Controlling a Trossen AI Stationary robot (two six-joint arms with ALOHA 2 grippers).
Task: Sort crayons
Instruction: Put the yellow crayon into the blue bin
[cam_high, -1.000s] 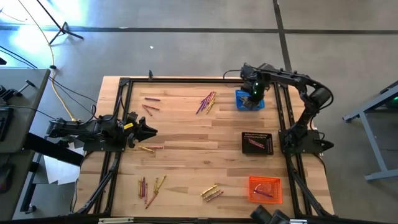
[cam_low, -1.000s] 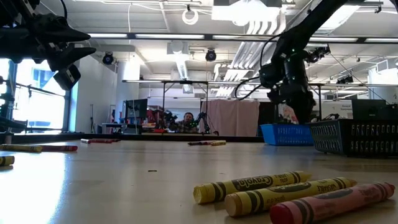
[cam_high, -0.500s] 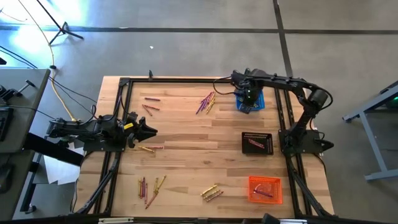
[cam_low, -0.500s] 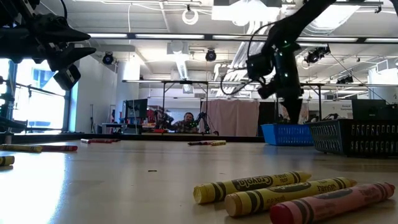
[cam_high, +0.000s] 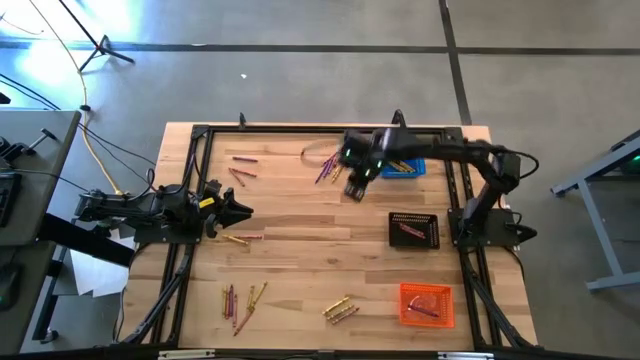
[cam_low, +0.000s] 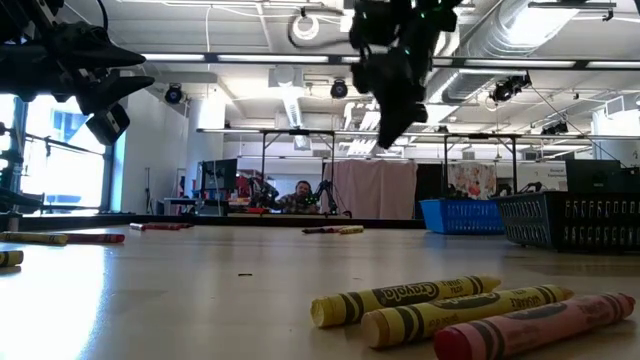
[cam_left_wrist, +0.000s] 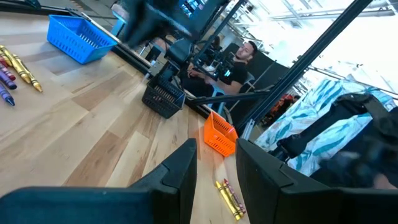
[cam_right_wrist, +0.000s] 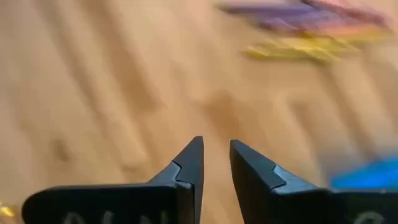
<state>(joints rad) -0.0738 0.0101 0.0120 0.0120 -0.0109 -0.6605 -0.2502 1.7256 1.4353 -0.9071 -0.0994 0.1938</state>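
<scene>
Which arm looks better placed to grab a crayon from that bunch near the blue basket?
The right: its gripper hovers, empty, beside that bunch by the blue basket. The left gripper waits far off at the table's left edge.

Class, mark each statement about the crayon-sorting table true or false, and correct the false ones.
1. The right gripper holds a crayon. False: nothing is between its fingers.
2. The black basket contains a crayon. True.
3. The left gripper is over the blue basket. False: it waits at the table's left side.
4. Three crayons lie side by side near the low camera. True.
5. The orange basket sits beside the blue basket. False: the black basket lies between them.
</scene>
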